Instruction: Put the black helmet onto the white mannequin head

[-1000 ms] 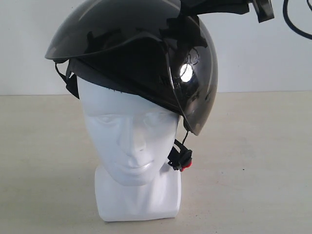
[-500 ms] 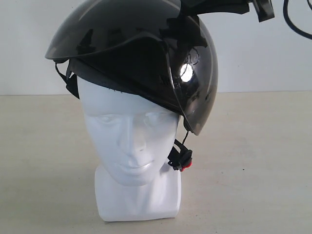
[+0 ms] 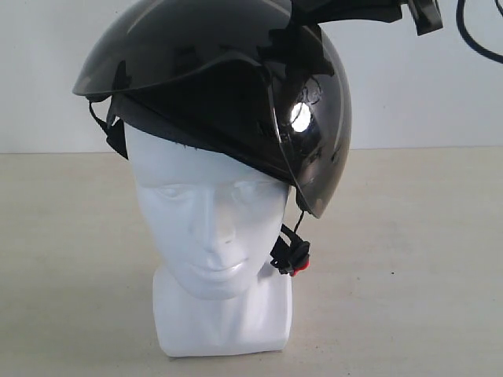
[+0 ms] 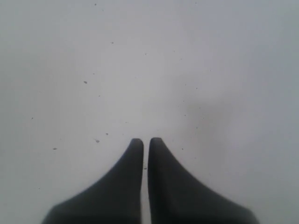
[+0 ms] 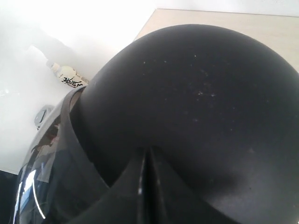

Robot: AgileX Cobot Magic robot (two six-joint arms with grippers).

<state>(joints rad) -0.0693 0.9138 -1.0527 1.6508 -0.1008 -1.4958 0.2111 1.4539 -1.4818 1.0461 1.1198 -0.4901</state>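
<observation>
Though the black helmet [image 3: 212,86] already sits tilted on the white mannequin head [image 3: 208,212], the right gripper [image 5: 148,151] rests closed atop it; the left gripper [image 4: 145,140], closed and empty, is away from that head; levelling probably remains

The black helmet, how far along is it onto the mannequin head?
Mostly done: the black helmet sits tilted on the white mannequin head. In hand: the right gripper, fingers together, is at its shell. Left: level it and withdraw; the red buckle hangs loose.
</observation>
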